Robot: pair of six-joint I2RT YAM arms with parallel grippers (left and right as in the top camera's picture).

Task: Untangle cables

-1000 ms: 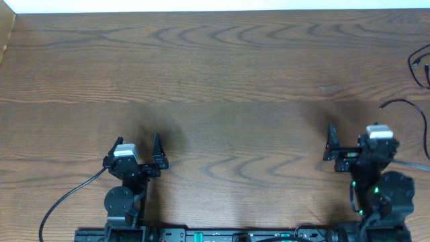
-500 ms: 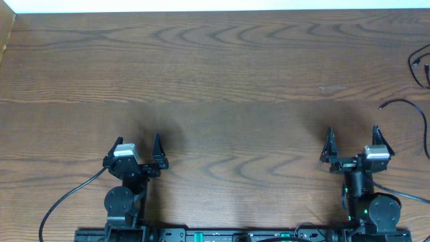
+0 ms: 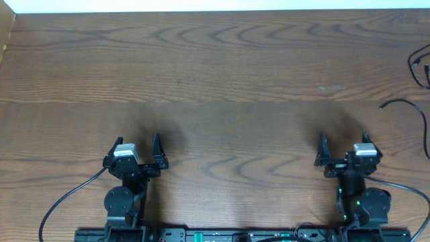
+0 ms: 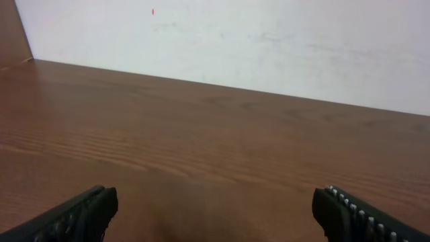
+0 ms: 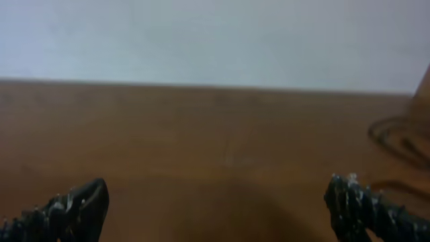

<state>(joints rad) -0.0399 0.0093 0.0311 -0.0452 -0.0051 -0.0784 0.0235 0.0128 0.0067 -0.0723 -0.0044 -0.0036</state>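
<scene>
A thin black cable lies at the table's far right edge: a looped part [image 3: 419, 66] and a strand with a plug end [image 3: 402, 102] that runs off the edge. It also shows as dark loops in the right wrist view [image 5: 398, 138]. No white cable is in view. My left gripper [image 3: 138, 142] is open and empty near the front edge; its view [image 4: 215, 210] shows only bare wood. My right gripper [image 3: 344, 142] is open and empty, well left of and nearer than the cable; its own view [image 5: 218, 202] shows nothing between the fingers.
The brown wooden table [image 3: 215, 81] spans the whole view, with a white wall behind it [image 4: 269, 47]. A thick black robot cable [image 3: 64, 198] trails from the left arm's gripper end, and another [image 3: 403, 188] from the right arm's gripper end.
My right arm has moved down, with its gripper now facing straight ahead. The left arm has not moved.
</scene>
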